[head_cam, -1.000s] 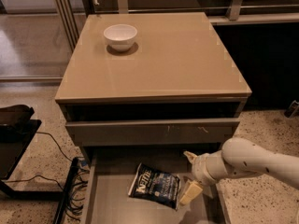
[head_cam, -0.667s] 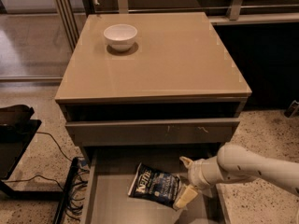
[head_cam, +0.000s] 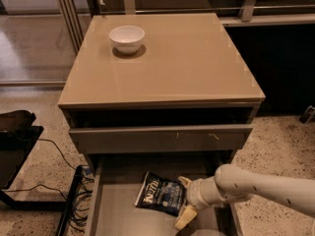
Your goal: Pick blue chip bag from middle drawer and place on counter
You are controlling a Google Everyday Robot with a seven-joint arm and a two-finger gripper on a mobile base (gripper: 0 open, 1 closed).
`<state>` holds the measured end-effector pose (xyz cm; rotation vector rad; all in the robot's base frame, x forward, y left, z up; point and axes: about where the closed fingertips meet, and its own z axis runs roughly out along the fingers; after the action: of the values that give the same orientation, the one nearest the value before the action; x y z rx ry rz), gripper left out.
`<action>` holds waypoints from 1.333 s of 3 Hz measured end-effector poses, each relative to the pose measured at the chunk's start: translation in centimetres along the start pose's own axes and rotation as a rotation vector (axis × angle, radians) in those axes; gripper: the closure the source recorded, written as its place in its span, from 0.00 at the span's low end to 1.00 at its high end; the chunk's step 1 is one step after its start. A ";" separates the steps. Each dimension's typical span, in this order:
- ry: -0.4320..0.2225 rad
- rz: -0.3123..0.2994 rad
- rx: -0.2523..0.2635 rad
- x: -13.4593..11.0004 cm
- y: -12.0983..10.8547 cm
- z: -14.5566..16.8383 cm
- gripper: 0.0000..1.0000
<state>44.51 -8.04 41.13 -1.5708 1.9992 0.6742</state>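
The blue chip bag (head_cam: 158,192) lies on the floor of the open middle drawer (head_cam: 114,214), near its back, with white "Kettle" lettering at its left end. My gripper (head_cam: 184,200) reaches in from the right on a white arm. It is open, and its pale fingers (head_cam: 185,217) stand on either side of the bag's right edge. The bag rests on the drawer floor. The beige counter (head_cam: 187,63) is above, at the top of the cabinet.
A white bowl (head_cam: 127,37) stands on the counter's back left. A closed drawer with a scuffed grey front (head_cam: 162,138) overhangs the back of the open drawer. Cables (head_cam: 74,200) and a black stand (head_cam: 15,146) are on the floor to the left.
My gripper has moved left toward the bag, and its fingers now straddle the bag's right edge. The bag has not moved.
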 end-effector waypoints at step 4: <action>-0.039 0.028 0.041 1.4 -2.4 4.5 0.18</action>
<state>46.96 -6.61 36.71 -1.4973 1.9970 0.6649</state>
